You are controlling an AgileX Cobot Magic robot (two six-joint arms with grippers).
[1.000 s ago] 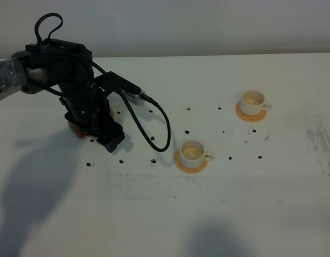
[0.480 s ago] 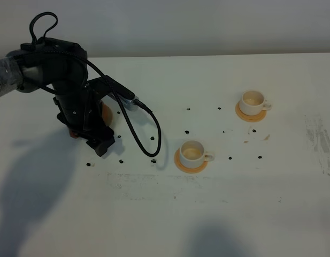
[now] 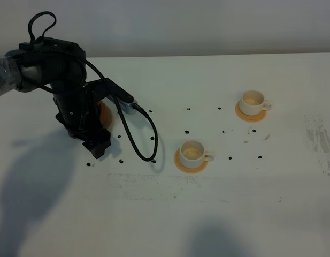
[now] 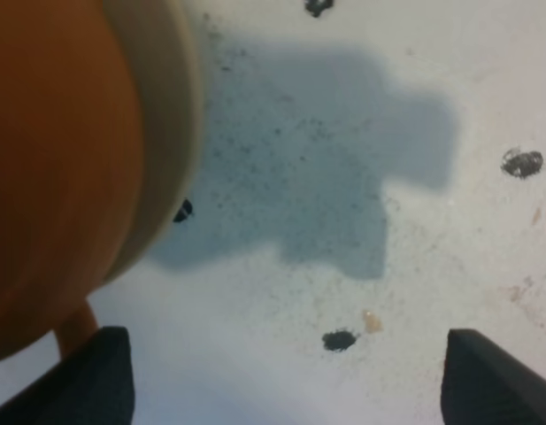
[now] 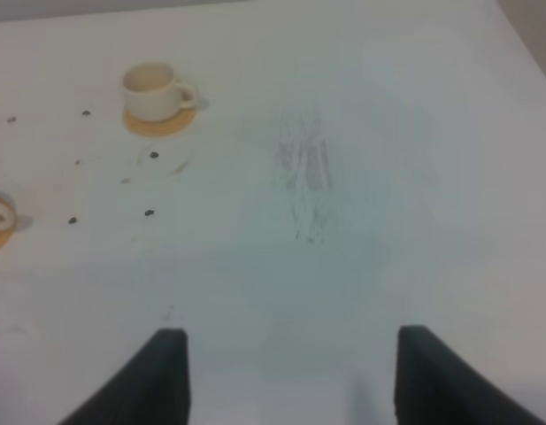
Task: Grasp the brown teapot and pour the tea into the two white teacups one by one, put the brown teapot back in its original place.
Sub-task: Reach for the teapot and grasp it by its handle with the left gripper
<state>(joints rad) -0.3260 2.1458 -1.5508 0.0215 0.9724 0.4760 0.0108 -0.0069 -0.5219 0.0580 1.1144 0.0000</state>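
White speckled tabletop (image 3: 207, 214) lies under your left gripper (image 4: 288, 359), jaws wide, holding nothing; round reddish-brown clay teapot (image 4: 51, 159) sits just beside one finger.

Left arm (image 3: 68, 101): bulky matte black housings with rounded joints.
Upper segment (image 3: 4, 80): wrapped in grey, glossy film.
Cables: one thin black loop (image 3: 40, 24) on top of the housing; one thick black cable (image 3: 137, 143) with a pale plug (image 3: 131, 101).
Left end effector (image 4: 281, 376): two dark grey, blunt fingers (image 4: 100, 376).
Right end effector (image 5: 286, 376): two dark, flat-sided fingers (image 5: 162, 376).
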